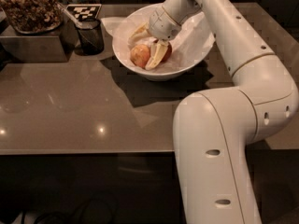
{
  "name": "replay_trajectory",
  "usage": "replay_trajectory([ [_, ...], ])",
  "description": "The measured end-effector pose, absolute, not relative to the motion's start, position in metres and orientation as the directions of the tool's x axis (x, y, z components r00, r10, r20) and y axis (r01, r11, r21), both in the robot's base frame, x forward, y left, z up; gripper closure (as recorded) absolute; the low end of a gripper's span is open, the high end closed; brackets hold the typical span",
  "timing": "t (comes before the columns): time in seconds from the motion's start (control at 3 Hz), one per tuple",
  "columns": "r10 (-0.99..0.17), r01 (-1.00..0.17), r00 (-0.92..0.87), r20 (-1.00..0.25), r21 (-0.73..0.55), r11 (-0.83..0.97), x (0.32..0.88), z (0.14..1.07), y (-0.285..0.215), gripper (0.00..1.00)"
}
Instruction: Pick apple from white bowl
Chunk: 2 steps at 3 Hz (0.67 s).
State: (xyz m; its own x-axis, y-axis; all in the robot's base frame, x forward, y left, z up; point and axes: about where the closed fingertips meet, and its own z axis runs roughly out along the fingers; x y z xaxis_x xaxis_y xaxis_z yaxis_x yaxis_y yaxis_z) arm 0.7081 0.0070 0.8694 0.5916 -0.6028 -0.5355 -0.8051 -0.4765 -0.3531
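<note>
Apple sits in white bowl on crumpled paper; gripper down inside bowl, jaws spread, one finger just right of apple, other above it; not pinching.

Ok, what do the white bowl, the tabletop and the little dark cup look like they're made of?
White bowl: likely glazed ceramic or plastic, going by its smooth, even white wall. Tabletop: polished stone or laminate, grey-brown, mirroring light spots. Dark cup: possibly glass or plastic, with faint glossy glints. The gripper is inside the bowl, open around the apple.
</note>
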Motion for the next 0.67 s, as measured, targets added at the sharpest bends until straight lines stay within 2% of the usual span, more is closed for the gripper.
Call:
replay_trajectory([
  [0.33,-0.600,-0.807,0.589,-0.541,-0.352,-0.475,0.7114,0.8639,0.0088,0.52],
  [0.67,-0.600,-0.807,0.589,-0.541,-0.352,-0.475,0.7114,0.8639,0.0088,0.75],
])
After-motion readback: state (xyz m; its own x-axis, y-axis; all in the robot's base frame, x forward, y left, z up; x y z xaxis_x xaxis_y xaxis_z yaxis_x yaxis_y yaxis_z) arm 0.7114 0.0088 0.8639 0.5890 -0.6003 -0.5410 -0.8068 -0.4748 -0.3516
